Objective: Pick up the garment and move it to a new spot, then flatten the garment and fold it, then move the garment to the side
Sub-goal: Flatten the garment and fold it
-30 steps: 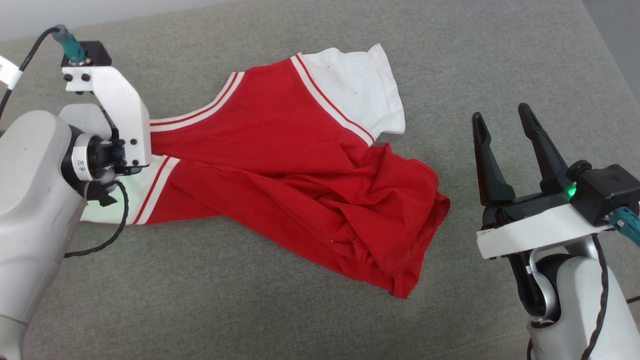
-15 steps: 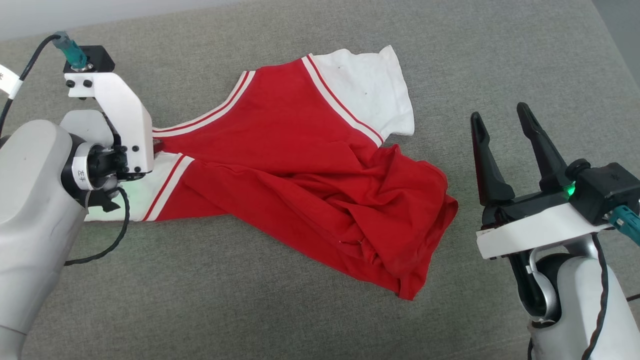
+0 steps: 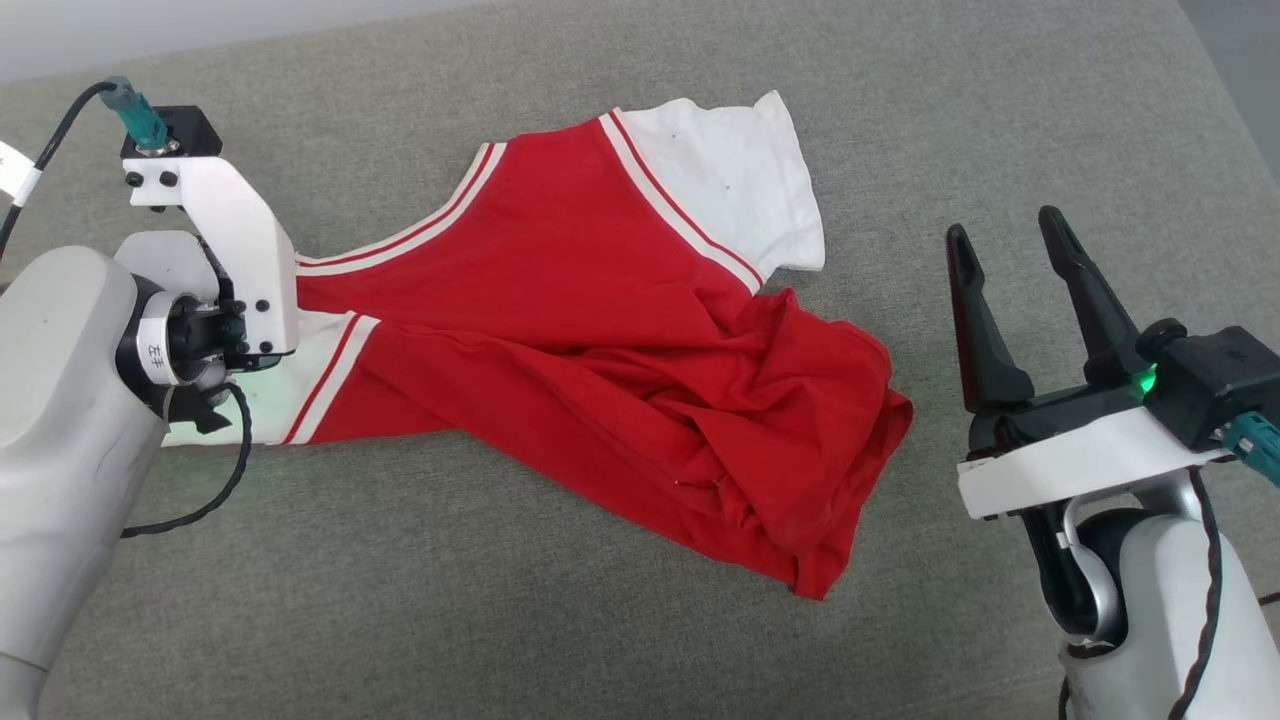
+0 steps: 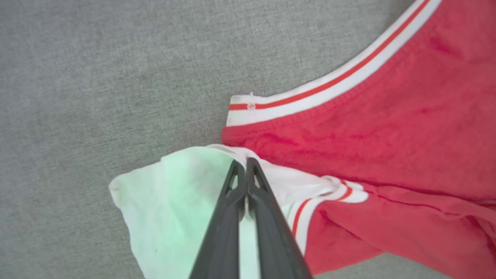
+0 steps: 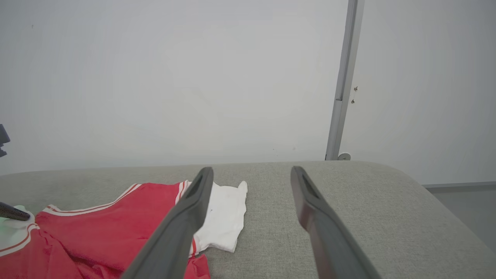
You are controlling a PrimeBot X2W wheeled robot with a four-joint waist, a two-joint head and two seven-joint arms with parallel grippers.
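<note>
Change: red jersey garment [image 3: 600,330] with white short sleeves and red-white striped trim sits slightly further right in the head frame than a second ago; my right gripper [image 3: 1002,228] has kept its place.
State of left gripper [image 4: 242,164]: my two dark fingers are pressed together, tips on the white sleeve [image 4: 174,193] beside the red shoulder; I cannot tell whether cloth is pinched.
State of right gripper: jaws spread wide, empty, lower right of the head frame, apart from the hem.
Garment position: crumpled, centre of the grey woven surface [image 3: 400,620].
</note>
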